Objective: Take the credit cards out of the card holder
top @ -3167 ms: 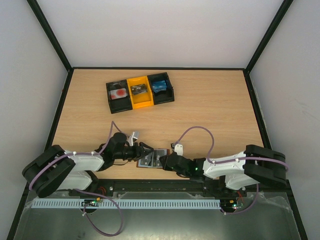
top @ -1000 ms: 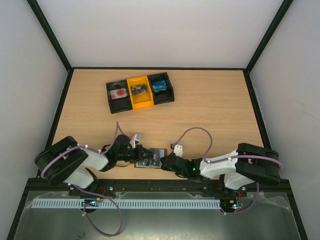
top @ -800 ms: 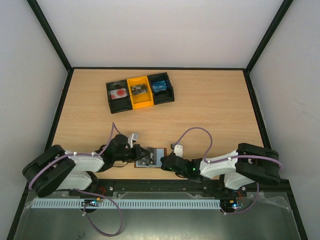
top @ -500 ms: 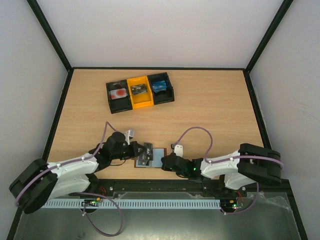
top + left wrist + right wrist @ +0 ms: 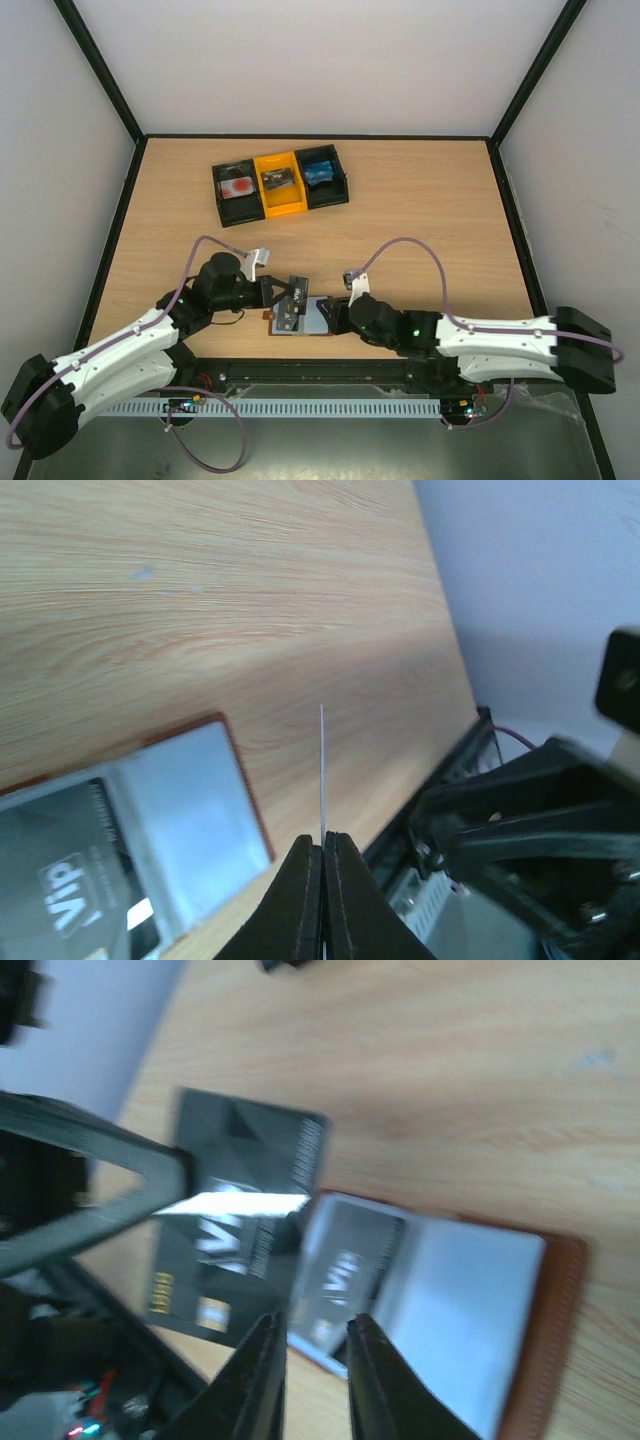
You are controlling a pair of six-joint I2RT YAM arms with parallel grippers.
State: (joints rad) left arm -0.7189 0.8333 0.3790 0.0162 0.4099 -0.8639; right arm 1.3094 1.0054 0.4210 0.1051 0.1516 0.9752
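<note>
The card holder (image 5: 322, 316) lies open near the table's front edge, brown-rimmed with grey-blue panels (image 5: 470, 1290). A dark credit card (image 5: 345, 1270) marked VIP sits in its left pocket (image 5: 70, 875). My left gripper (image 5: 281, 294) is shut on another dark credit card (image 5: 297, 284), held just above and left of the holder; it shows flat (image 5: 240, 1225) in the right wrist view and edge-on (image 5: 322, 770) in the left wrist view, between my left gripper's (image 5: 322, 838) tips. My right gripper (image 5: 313, 1322) hovers over the holder's right edge, open a little, nothing between its fingers.
A three-bin tray (image 5: 280, 182), black, yellow and black, stands at the back left with small items in each bin. The table's black front rail (image 5: 320, 368) runs just in front of the holder. Bare wood (image 5: 430, 220) spreads right and beyond.
My left gripper has drawn the dark card up and away from the holder, its arm stretching out. My right gripper has risen off the holder and its arm has stretched out.
</note>
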